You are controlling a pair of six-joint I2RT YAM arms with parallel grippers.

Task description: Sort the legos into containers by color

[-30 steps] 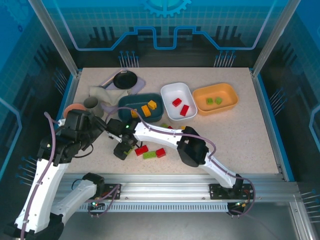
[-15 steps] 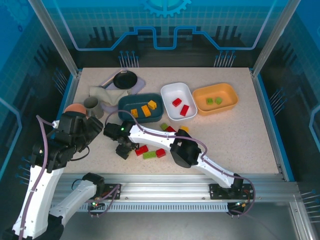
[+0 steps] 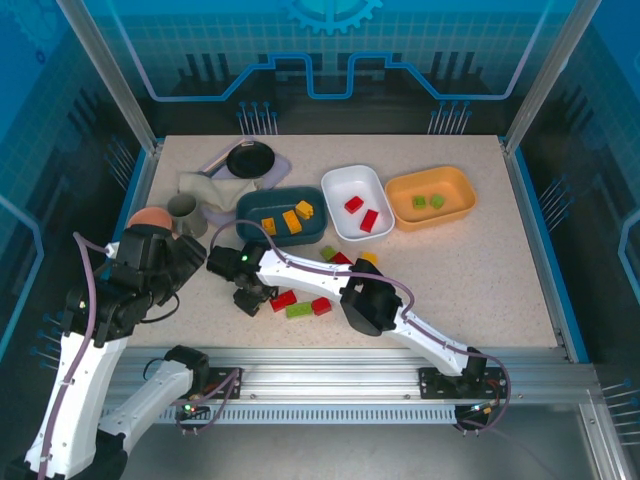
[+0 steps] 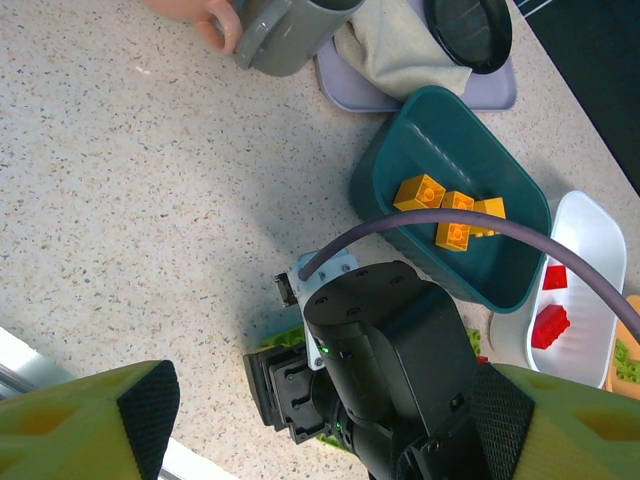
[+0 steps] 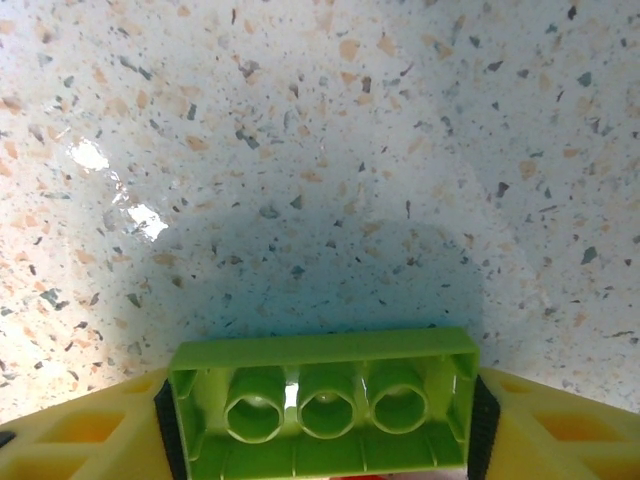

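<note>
Three dishes stand along the far side of the table (image 3: 480,290). The teal dish (image 3: 246,210) has yellow-orange legos, the white dish (image 3: 345,180) has red ones, and the yellow-orange dish (image 3: 455,190) has two green.

The right gripper (image 3: 247,300) is low over the near left of the table. Its jaws are pressed against both ends of a green lego (image 5: 320,400), which lies upside down with the hollow underside facing the wrist camera (whether it is off the surface I cannot tell). The left gripper (image 4: 325,430) hangs at the left, fingers wide apart with nothing between them.

To do this well, I would firm up the squeeze before raising. Then lift straight up, clear of the red lego (image 3: 283,299) just to the right, and carry far and right, past the teal and white dishes, to the yellow-orange one.

Compared with a second ago, the right jaws have narrowed from wide onto the green lego. The right elbow has shifted a little left, and the left arm has drawn back leftward.
</note>
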